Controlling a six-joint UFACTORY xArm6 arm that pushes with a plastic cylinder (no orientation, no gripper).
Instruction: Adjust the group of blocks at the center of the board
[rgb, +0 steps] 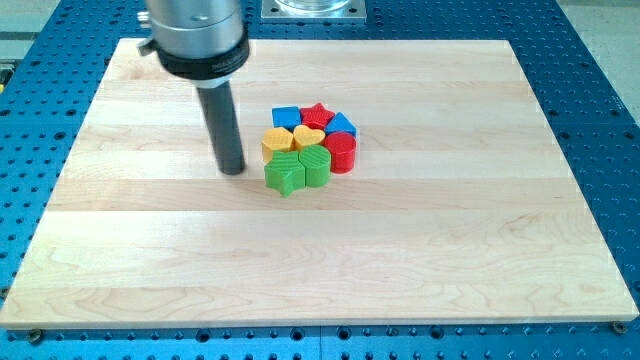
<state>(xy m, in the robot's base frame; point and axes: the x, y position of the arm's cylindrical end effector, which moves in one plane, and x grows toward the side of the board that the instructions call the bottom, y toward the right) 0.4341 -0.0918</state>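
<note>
Nearest the view's bottom lies a broad bare stretch of the wooden worktop (330, 260), with the blue perforated table (600, 120) showing around its edges.

Farther up, my tip (233, 170) rests on the wood, just to the view's left of the block cluster and apart from it by a narrow gap. There is no pincer on this arm, so nothing is apart, together or clamped; the rod simply ends in a blunt dark point.

To the tip's right, and closest to it, sits the green star-like block (285, 174), with a second green block (314, 164) touching it on the far side. Slightly above the tip's level and to its right is the yellow block (277, 142), pressed against a yellow heart (308, 136). Beyond the greens, farther right of the tip, stands the red cylinder (342, 152). Behind these, toward the view's top, come the blue block (286, 116), the red star (318, 114) and another blue block (343, 124). All eight are packed tight, touching their neighbours, around the worktop's middle.

Nothing stands between the tip and the cluster.

The rod (225, 125) rises nearly upright from the tip into a wide grey and black housing (195, 35) at the view's top left.
</note>
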